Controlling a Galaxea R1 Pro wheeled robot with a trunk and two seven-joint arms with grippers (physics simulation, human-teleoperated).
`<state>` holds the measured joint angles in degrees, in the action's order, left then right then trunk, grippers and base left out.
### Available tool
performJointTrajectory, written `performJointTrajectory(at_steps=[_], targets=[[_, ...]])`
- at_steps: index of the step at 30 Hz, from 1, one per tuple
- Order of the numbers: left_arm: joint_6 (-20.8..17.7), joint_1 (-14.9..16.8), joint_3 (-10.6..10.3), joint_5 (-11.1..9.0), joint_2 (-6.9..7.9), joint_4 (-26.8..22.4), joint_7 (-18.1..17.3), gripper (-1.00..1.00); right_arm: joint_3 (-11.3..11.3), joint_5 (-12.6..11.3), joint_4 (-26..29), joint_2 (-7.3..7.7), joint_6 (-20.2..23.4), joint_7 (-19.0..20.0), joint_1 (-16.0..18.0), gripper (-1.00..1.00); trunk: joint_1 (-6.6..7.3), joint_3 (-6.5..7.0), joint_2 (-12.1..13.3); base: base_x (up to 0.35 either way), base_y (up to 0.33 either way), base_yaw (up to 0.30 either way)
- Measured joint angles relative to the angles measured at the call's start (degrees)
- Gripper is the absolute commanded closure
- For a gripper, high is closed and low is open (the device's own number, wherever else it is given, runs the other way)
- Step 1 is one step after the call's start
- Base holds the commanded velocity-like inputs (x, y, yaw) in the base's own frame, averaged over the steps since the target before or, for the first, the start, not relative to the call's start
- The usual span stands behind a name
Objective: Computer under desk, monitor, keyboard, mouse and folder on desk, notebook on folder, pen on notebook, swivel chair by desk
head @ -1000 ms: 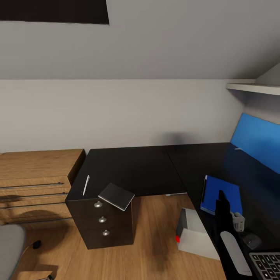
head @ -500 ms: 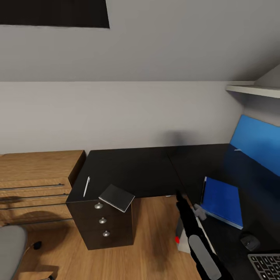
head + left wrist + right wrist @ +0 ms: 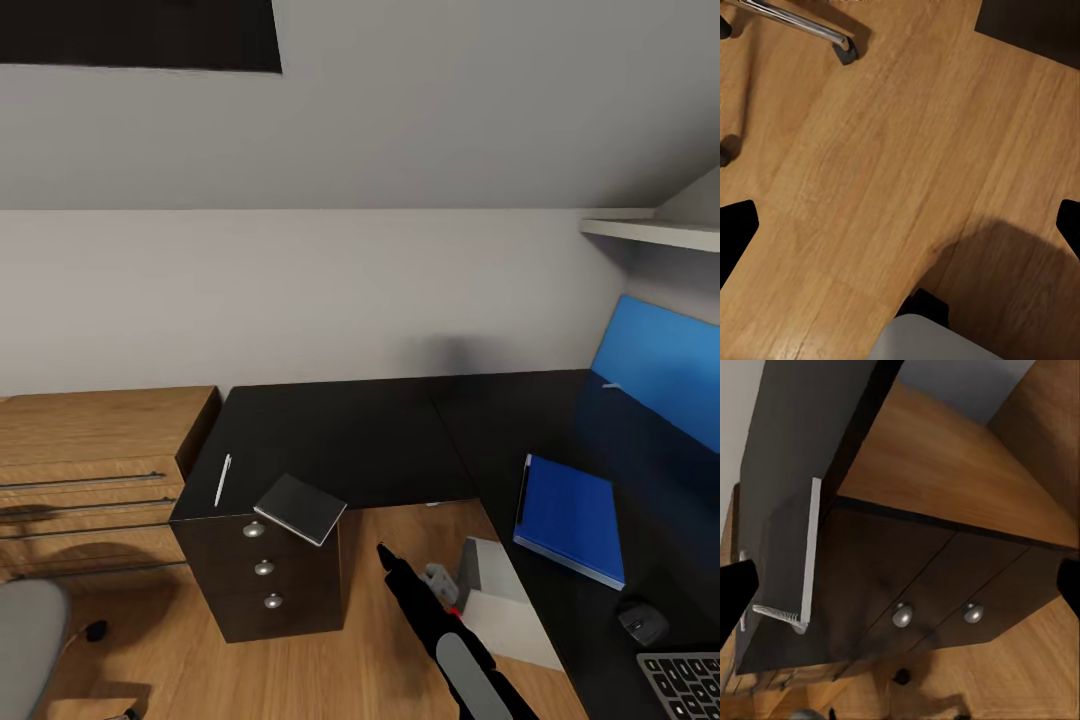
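Observation:
The blue folder [image 3: 568, 515] lies flat on the black desk [image 3: 350, 430], with the mouse [image 3: 640, 622] and keyboard [image 3: 690, 680] nearer me and the blue-lit monitor [image 3: 660, 365] behind. A dark grey notebook [image 3: 300, 507] overhangs the desk edge above the drawers, and its pale edge [image 3: 808, 555] faces the right wrist camera. A white pen [image 3: 222, 478] lies beside it. The computer [image 3: 500, 600] stands under the desk. My right gripper [image 3: 386, 553] hangs open and empty over the floor, pointing at the drawer unit. My left gripper [image 3: 900, 225] is open above bare floor.
A drawer unit with round metal knobs [image 3: 263, 566] stands under the desk's left end. A wooden dresser [image 3: 95, 470] is beside it. The swivel chair's grey seat [image 3: 25, 640] is at the lower left, and its chrome leg [image 3: 802, 26] crosses the wooden floor. A shelf [image 3: 650, 228] hangs upper right.
My right arm has swung left, from over the blue folder on the desk to above the floor in front of the drawers. The folder stays on the desk.

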<state>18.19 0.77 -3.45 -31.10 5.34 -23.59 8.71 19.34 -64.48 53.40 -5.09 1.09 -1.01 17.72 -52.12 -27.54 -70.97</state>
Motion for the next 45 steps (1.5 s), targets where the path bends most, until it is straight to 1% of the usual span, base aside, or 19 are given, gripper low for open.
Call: performJointTrajectory(at_steps=[2,5,6,8,9,10,11,12,13,14,15,17,19,24,28,34,35,40,45], targets=[[0.4,0.0,0.0,0.0,0.16,-1.5,-0.1,-1.0,-0.1,0.2,0.0,0.01,6.3,-1.9,0.0,-1.0,0.0,0.0,0.0,0.0,0.0,0.0],[-0.4,0.0,0.0,0.1,0.25,-8.7,0.0,-1.0,-0.3,0.3,0.1,0.95,10.4,-2.5,0.0,-1.0,0.0,0.01,0.0,0.0,0.0,0.0],[-2.1,0.0,0.1,0.2,0.35,-11.7,0.1,-1.0,-0.3,0.3,0.1,1.3,11.0,-2.2,0.0,-1.0,0.0,0.01,0.0,0.0,0.0,0.0],[-7.8,0.0,0.4,0.2,0.84,-16.8,0.2,-1.0,-0.2,0.2,0.2,1.6,11.4,-1.1,0.0,-1.0,0.0,0.0,0.0,0.0,0.0,0.0],[-16.6,0.0,1.4,0.1,1.82,-22.3,0.2,-1.0,-0.1,0.1,0.3,1.76,11.6,1.1,0.0,-1.0,0.0,0.01,0.0,0.0,0.0,0.0],[-23.7,0.0,2.9,-0.4,2.59,-27.4,0.2,-1.0,-0.1,0.1,0.3,1.85,11.6,3.3,0.0,-1.0,0.0,0.01,0.0,0.0,0.0,0.0],[-30.9,0.0,5.1,-0.9,3.03,-32.6,0.1,-1.0,-0.1,0.2,0.2,1.91,11.6,5.8,0.0,-1.0,0.0,0.01,0.0,0.0,0.0,0.0],[-34.2,0.0,6.3,-1.3,3.17,-35.2,0.0,-1.0,-0.1,0.2,0.1,1.93,11.6,7.0,0.0,-1.0,0.0,0.01,0.0,0.0,0.0,0.0],[-41.5,0.0,9.5,-2.6,3.42,-40.6,-0.1,-1.0,-0.1,0.1,0.0,2.15,11.7,10.5,0.0,-1.0,0.0,0.01,0.0,0.0,0.0,0.0],[-43.4,0.0,10.4,-3.1,3.48,-42.2,-0.2,-1.0,-0.1,0.1,0.0,2.3,11.8,11.6,0.0,-1.0,0.0,0.0,0.0,0.0,0.0,0.0],[-48.2,0.0,12.9,-5.6,3.81,-45.3,-0.3,-1.0,-0.1,-0.1,-0.1,3.37,12.1,14.9,0.0,-1.0,0.0,0.01,0.0,0.0,0.0,0.0],[-49.4,0.0,13.6,-6.4,3.92,-43.6,-0.4,-1.0,-0.1,-0.2,-0.1,3.94,12.2,16.1,0.0,-1.0,0.0,0.0,0.0,0.0,0.0,0.0],[-49.6,0.0,13.7,-6.5,3.91,-42.3,-0.4,-1.0,-0.1,-0.2,0.0,4.25,12.2,17.0,0.0,-1.0,0.0,0.0,0.0,0.0,0.0,0.0],[-49.7,0.0,13.8,-6.5,3.88,-40.4,-0.4,-1.0,-0.1,-0.3,0.0,4.66,12.2,20.6,-0.1,-1.0,0.0,0.0,0.0,0.0,0.0,0.0],[-49.7,0.0,13.8,-6.2,3.88,-38.6,-0.3,-1.0,-0.1,-0.3,0.0,4.66,12.2,21.8,-0.1,-1.0,0.0,0.0,0.0,0.0,0.0,0.0],[-49.6,0.0,13.8,-6.2,3.82,-38.3,-0.2,-1.0,0.0,-0.3,0.0,4.44,11.9,21.9,-0.1,-1.0,0.0,0.0,0.0,0.0,0.0,0.0],[-48.5,0.0,13.6,-6.1,3.71,-37.5,-0.3,-1.0,0.1,0.1,0.0,4.05,11.6,21.1,-0.1,-1.0,0.0,0.0,0.0,0.0,0.0,0.0],[-48.3,0.0,13.6,-6.1,3.79,-37.4,-0.3,-1.0,-0.1,0.2,-0.3,4.54,11.5,20.9,-0.2,-1.0,0.0,0.02,0.0,0.0,0.0,0.111],[-48.3,0.0,13.6,-6.2,3.79,-37.4,-0.4,-1.0,0.0,0.1,-2.2,4.39,11.3,20.9,-0.2,-1.0,0.0,0.04,0.0,0.0,0.0,0.244]])
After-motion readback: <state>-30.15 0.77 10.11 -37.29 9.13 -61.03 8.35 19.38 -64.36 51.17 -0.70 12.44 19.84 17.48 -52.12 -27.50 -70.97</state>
